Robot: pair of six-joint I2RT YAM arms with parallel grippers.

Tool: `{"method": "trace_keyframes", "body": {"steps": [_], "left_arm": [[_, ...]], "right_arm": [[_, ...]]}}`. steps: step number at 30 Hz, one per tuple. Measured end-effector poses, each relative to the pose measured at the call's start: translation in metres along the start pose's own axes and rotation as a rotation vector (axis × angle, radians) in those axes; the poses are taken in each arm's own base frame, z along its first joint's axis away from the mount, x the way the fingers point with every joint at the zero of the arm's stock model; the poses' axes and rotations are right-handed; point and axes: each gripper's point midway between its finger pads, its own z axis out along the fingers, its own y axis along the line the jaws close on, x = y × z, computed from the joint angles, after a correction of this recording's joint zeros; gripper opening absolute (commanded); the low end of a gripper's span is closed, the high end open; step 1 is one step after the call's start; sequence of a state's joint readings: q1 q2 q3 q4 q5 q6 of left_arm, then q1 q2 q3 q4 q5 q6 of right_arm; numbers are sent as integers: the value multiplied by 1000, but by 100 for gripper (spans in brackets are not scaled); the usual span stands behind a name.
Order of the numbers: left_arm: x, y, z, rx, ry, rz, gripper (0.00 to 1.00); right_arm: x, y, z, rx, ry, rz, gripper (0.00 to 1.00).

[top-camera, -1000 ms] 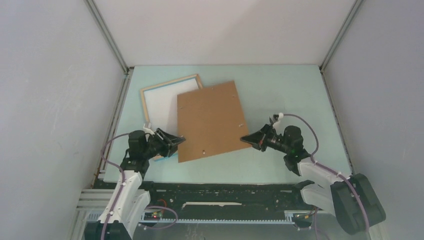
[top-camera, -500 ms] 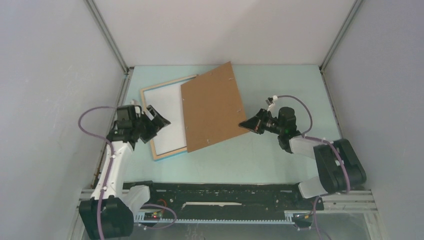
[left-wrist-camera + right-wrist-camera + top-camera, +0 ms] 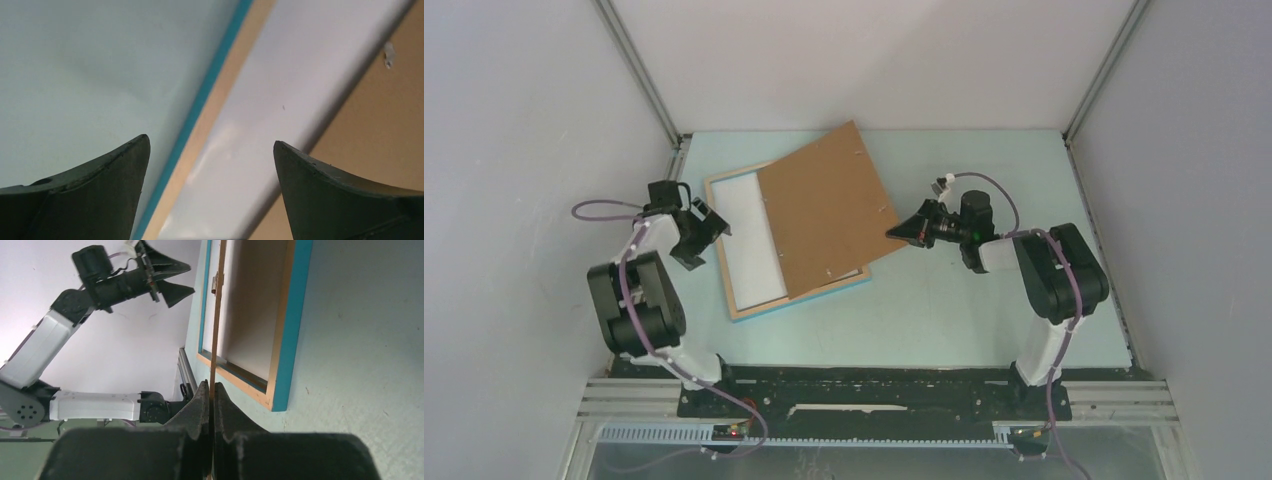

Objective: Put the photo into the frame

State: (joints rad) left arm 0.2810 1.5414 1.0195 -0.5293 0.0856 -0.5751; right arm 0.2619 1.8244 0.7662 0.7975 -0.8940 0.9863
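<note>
The frame (image 3: pixel 799 298) lies back-up on the table, light wood border up and teal edge at its near side. The photo (image 3: pixel 749 240) lies inside it, plain white back up. My right gripper (image 3: pixel 892 232) is shut on the right edge of the brown backing board (image 3: pixel 819 210) and holds it tilted over the frame's right part. In the right wrist view the board (image 3: pixel 217 315) runs edge-on from the shut gripper (image 3: pixel 211 387) above the frame (image 3: pixel 295 315). My left gripper (image 3: pixel 712 224) is open and empty at the frame's left edge, over the frame (image 3: pixel 220 100) and photo (image 3: pixel 280 90).
The pale green table (image 3: pixel 984 320) is enclosed by grey walls on three sides. A metal rail (image 3: pixel 659 220) runs along its left edge close to the left arm. The left gripper (image 3: pixel 192 276) shows in the right wrist view beyond the board.
My right gripper has carried the backing board left and farther back, so it now covers more of the frame. My left arm has drawn back to the left, to the frame's left edge.
</note>
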Motion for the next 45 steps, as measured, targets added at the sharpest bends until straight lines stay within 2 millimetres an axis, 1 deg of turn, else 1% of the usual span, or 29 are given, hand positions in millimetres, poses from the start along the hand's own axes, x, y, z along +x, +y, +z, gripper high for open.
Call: {"method": "trace_keyframes", "body": {"steps": [2,3,6,8,11,15,19,24,31,39,45], "left_arm": [[-5,5,19,-24,31,-29,100],[-6,4,27,-22,53,-37,100],[-13,-8,50,19,96,-50,100],[-14,-16,57,57,107,-55,100],[-16,-28,57,117,109,-55,100],[-14,-37,59,148,111,-41,100],[-5,-52,60,184,127,-11,100],[9,-69,59,220,155,30,100],[14,-74,59,231,164,39,100],[13,-76,58,240,165,34,100],[12,-77,59,244,159,35,100]], "right_arm": [[-1,-3,3,-4,8,8,0],[-1,-4,5,-5,10,12,0],[0,-9,9,-1,18,22,0],[1,-11,12,-1,22,23,0],[-1,-13,17,-6,27,25,0],[-1,-11,21,-21,26,13,0],[1,-8,24,-29,25,3,0],[5,-9,32,-32,36,0,0],[14,-12,49,-30,61,-1,0],[23,-6,72,-30,102,-27,0],[30,-13,77,-6,116,-13,0]]}}
